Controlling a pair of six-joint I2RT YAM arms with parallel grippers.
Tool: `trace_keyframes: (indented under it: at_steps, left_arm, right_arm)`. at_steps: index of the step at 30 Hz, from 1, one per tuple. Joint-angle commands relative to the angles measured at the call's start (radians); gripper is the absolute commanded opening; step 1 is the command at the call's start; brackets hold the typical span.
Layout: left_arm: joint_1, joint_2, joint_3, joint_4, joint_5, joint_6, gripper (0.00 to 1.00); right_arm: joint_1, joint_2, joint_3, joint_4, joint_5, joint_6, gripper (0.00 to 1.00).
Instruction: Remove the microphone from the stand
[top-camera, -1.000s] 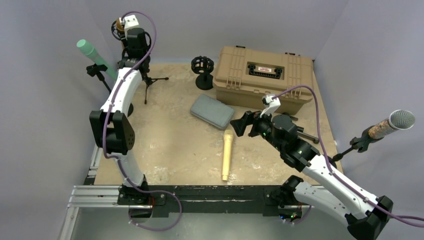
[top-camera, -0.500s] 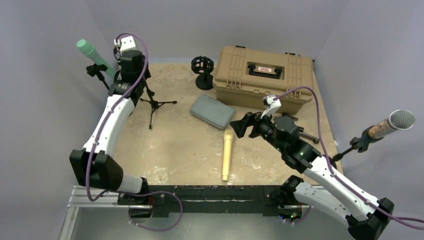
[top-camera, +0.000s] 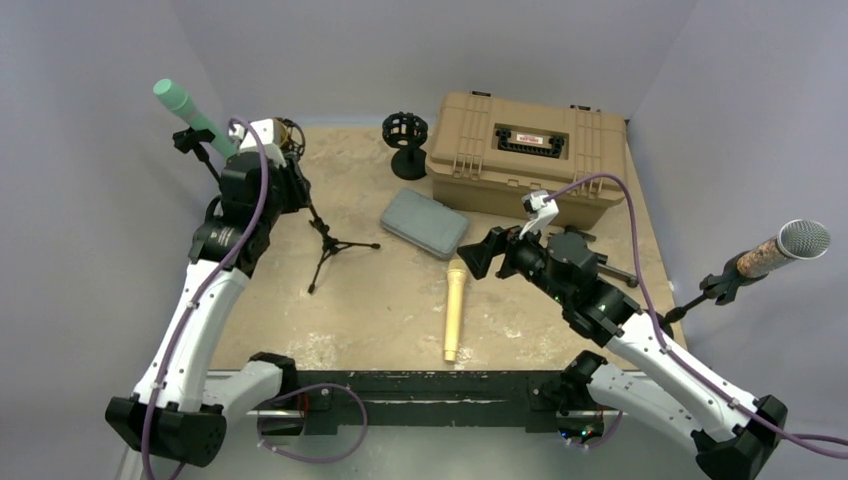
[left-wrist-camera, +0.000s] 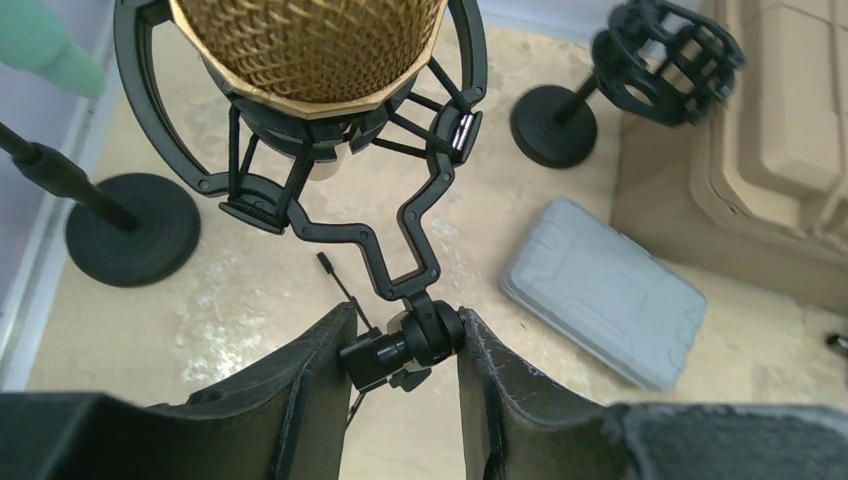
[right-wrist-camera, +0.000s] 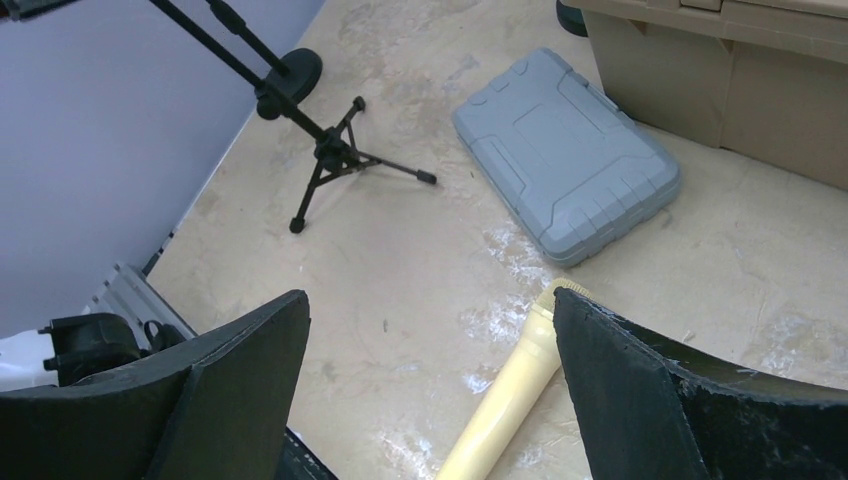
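Observation:
A gold-mesh microphone (left-wrist-camera: 310, 45) sits in a black shock mount (left-wrist-camera: 250, 195) on a small tripod stand (top-camera: 335, 245). My left gripper (left-wrist-camera: 400, 335) is shut on the stand's black swivel joint (left-wrist-camera: 410, 345), just below the mount. In the top view the left gripper (top-camera: 270, 175) holds the stand at the table's left, and the stand leans. The tripod legs also show in the right wrist view (right-wrist-camera: 335, 160). My right gripper (right-wrist-camera: 430, 320) is open and empty above a yellow handheld microphone (right-wrist-camera: 510, 390) lying on the table (top-camera: 454, 310).
A green microphone (top-camera: 185, 108) on a round-base stand (left-wrist-camera: 135, 230) is at the far left. An empty shock mount stand (top-camera: 405, 135), a tan case (top-camera: 530, 150) and a grey case (top-camera: 424, 222) lie behind. A silver-headed microphone (top-camera: 790, 243) stands at the right edge.
My left arm has pulled the tripod stand with the gold microphone from the back left corner toward the front and right. The right arm has barely moved.

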Motion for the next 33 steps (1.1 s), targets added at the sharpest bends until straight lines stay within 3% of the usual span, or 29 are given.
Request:
trace_keyframes:
  at_steps: [1,6,8,13,17,20,21,28,33]
  left_arm:
    - [-0.007,-0.069,-0.04,-0.058,0.175,-0.061,0.0]
    - [-0.018,-0.107,-0.055,-0.116,0.224,-0.056,0.0]
    - [-0.018,-0.12,-0.058,-0.126,0.232,-0.055,0.06]
    - [-0.018,-0.121,-0.032,-0.155,0.274,-0.033,0.42]
    - [-0.018,-0.134,-0.009,-0.176,0.274,-0.03,0.61]
    - [-0.018,-0.159,0.019,-0.198,0.256,-0.015,0.88]
    - [-0.018,-0.169,0.034,-0.212,0.241,-0.009,0.92]
    - [-0.018,-0.208,0.172,-0.231,0.091,0.017,0.99]
    - [-0.018,-0.169,0.239,-0.156,0.028,0.025,0.96]
  right_arm:
    - [-0.005,-0.032,0.009,0.026,0.002,0.008,0.9]
    - [-0.005,-0.023,0.012,0.04,-0.008,0.013,0.9]
    - [-0.004,0.001,0.028,0.048,-0.011,0.005,0.9]
    - [-0.005,0.058,0.083,0.051,-0.007,-0.019,0.89]
    - [-0.005,0.067,0.084,0.057,-0.028,-0.01,0.88]
    - [-0.004,0.051,0.062,0.061,-0.019,0.001,0.88]
    - [-0.004,0.043,0.055,0.062,-0.014,0.004,0.88]
    - [-0.005,0.019,0.068,0.038,-0.022,-0.005,0.88]
    - [-0.004,0.008,0.073,0.024,-0.005,-0.012,0.88]
